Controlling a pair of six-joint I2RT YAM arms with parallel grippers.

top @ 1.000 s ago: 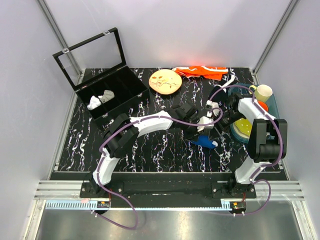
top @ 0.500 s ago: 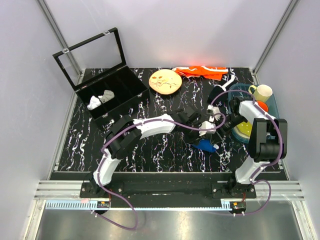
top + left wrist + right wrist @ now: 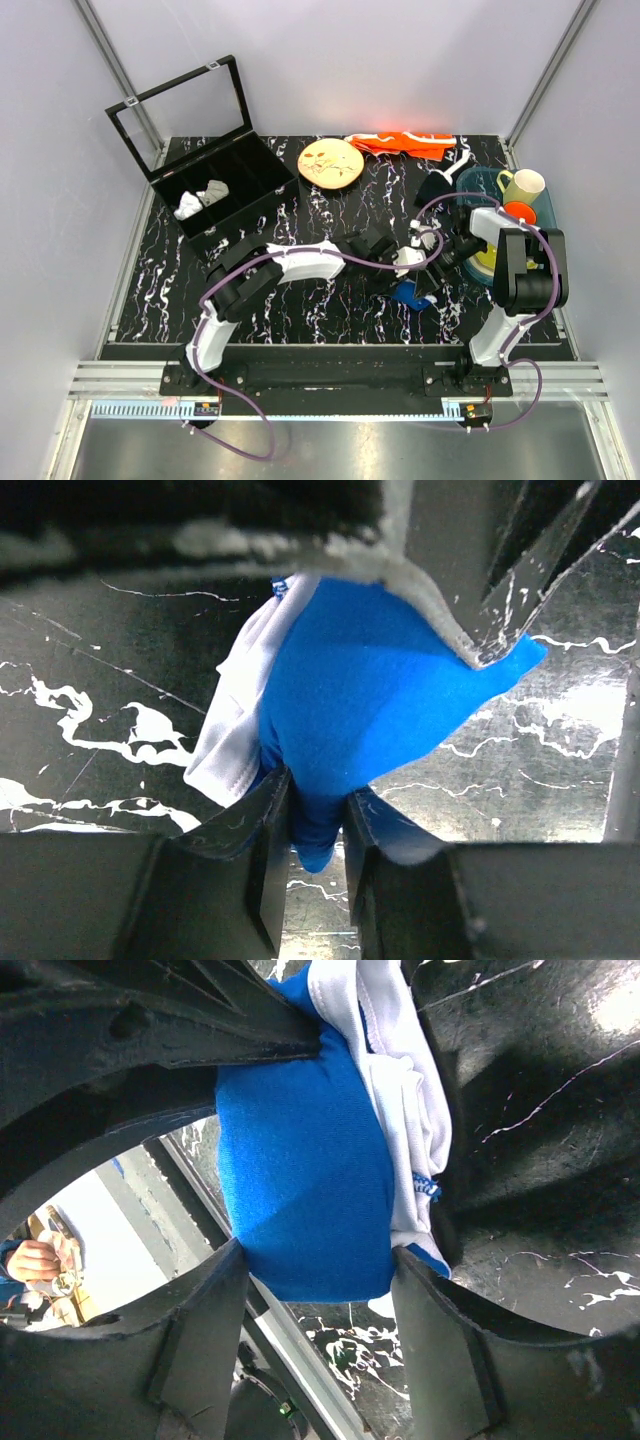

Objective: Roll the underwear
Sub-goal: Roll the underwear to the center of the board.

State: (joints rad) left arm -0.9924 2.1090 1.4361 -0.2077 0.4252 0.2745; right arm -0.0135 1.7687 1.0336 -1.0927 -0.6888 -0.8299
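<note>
The underwear (image 3: pixel 408 293) is a bunched royal-blue bundle with a white waistband, right of the table's middle. My left gripper (image 3: pixel 395 275) is shut on it; in the left wrist view the blue fabric (image 3: pixel 370 690) is pinched between the two black fingers (image 3: pixel 260 830), with the white band (image 3: pixel 235 740) at left. My right gripper (image 3: pixel 428 268) is shut on the same bundle from the right; in the right wrist view its fingers (image 3: pixel 200 1330) press both sides of the blue cloth (image 3: pixel 300 1180), with the white band (image 3: pixel 400 1090) at right.
An open black compartment box (image 3: pixel 215 190) with small white cloth pieces (image 3: pixel 200 198) stands back left. A tan plate (image 3: pixel 331 162) and an orange cloth (image 3: pixel 405 143) lie at the back. A teal tray (image 3: pixel 480 180) with a yellow mug (image 3: pixel 524 184) sits at right.
Both grippers and the blue bundle have moved a little toward the near edge. The left arm has drawn back and lowered. Both stay shut on the cloth.
</note>
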